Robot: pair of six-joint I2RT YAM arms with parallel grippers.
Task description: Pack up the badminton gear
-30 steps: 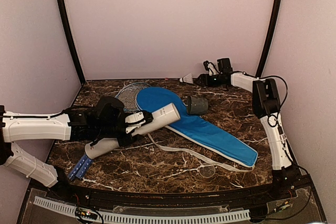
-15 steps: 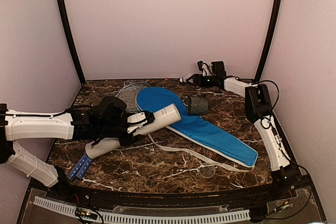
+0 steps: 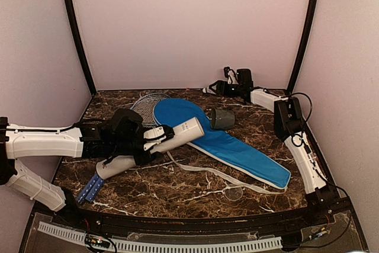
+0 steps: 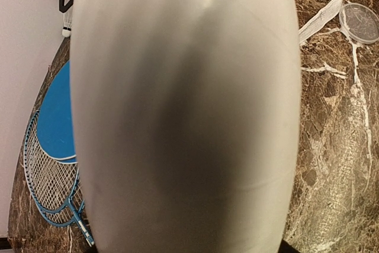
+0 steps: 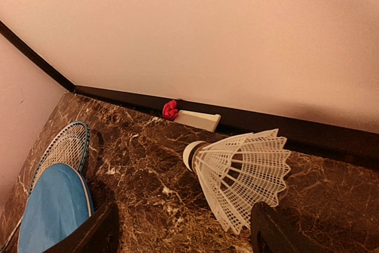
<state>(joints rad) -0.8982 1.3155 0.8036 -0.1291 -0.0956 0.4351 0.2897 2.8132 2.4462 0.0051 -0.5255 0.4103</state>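
My left gripper (image 3: 149, 141) is shut on the long white tube (image 3: 177, 134) and holds it tilted, open end toward the blue zip bag (image 3: 228, 143). The tube fills the left wrist view (image 4: 183, 111) and hides the fingers. The dark cap (image 3: 221, 118) lies on the bag. Two blue rackets (image 3: 144, 105) lie partly under the bag, handles (image 3: 89, 189) at front left. My right gripper (image 3: 215, 89) is open at the back wall, its fingers on either side of a white shuttlecock (image 5: 240, 170) lying on the table. Other shuttlecocks are out of view.
A clear round lid (image 3: 234, 194) lies near the front edge, next to the bag's white strap (image 3: 207, 173). A small red thing (image 5: 170, 109) and a white block (image 5: 198, 119) sit at the foot of the back wall. Dark posts stand in both back corners.
My right gripper has moved left along the back wall until its open fingers are on either side of the shuttlecock. The left arm and tube have hardly moved.
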